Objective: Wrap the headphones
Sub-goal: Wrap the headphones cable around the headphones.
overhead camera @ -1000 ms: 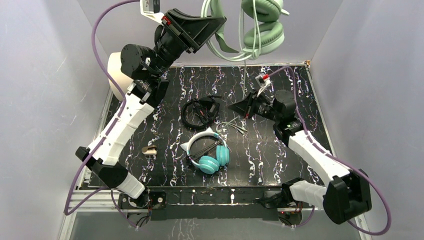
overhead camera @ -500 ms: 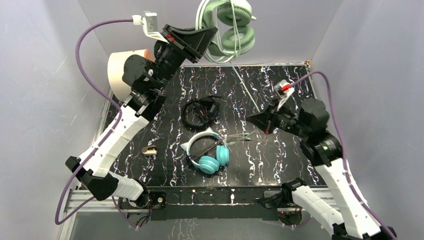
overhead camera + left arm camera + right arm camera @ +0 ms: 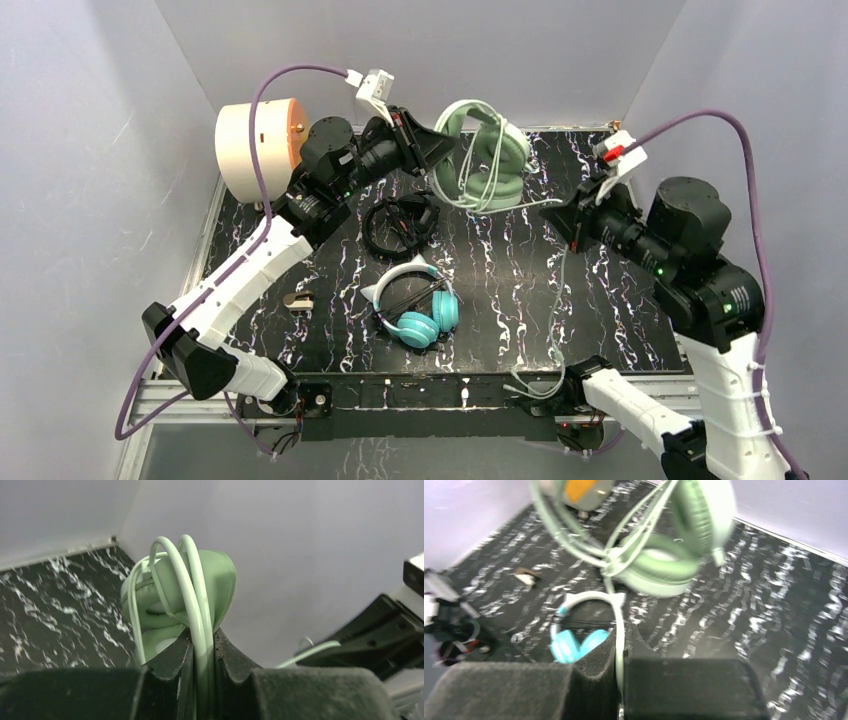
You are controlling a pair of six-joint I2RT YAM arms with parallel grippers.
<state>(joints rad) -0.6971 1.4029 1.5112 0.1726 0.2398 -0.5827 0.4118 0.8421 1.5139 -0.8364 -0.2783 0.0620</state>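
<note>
sage-green headphones (image 3: 659, 566): blurred in right wrist view | black headphones (image 3: 418, 215): cord perhaps coiled, too small to tell

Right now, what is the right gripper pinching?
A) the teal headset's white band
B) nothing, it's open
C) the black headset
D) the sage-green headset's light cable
D: in the right wrist view the light cable runs between the shut fingers of the right gripper and up to the sage-green headset, which the left gripper clamps.
</note>
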